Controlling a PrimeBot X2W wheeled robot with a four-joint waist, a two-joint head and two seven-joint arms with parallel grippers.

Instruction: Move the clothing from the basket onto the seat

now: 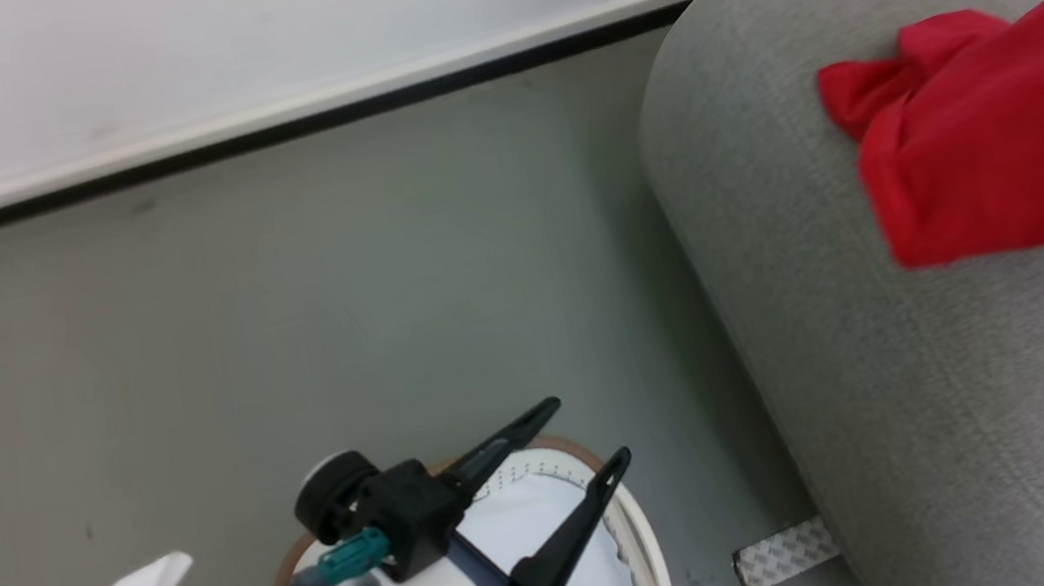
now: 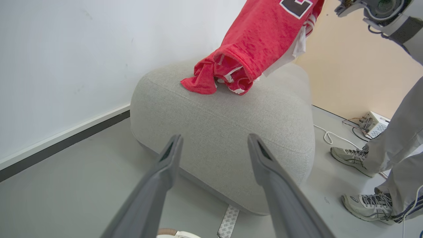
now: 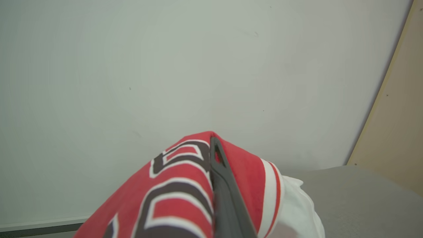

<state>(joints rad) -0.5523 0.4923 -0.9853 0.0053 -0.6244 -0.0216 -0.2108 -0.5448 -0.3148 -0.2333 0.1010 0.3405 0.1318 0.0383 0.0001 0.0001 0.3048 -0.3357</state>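
I'm seeing my right end effector point(image 3: 214, 142) pinching together on the clothing point(image 1: 986, 141), with red fabric bunching along both sides of its fingers. The clothing is hanging from it over the seat point(image 1: 949, 398), lower folds touching the seat's rounded arm at the right of the scene. My left end effector point(image 1: 586, 434) is hovering with fingers spread wide apart, gripping nothing, just above the basket point(image 1: 644, 544) on the floor point(image 1: 283, 314). It's sitting near and left of the seat, well apart from the clothing. A person's legs point(image 2: 393, 145) are standing beside the seat.
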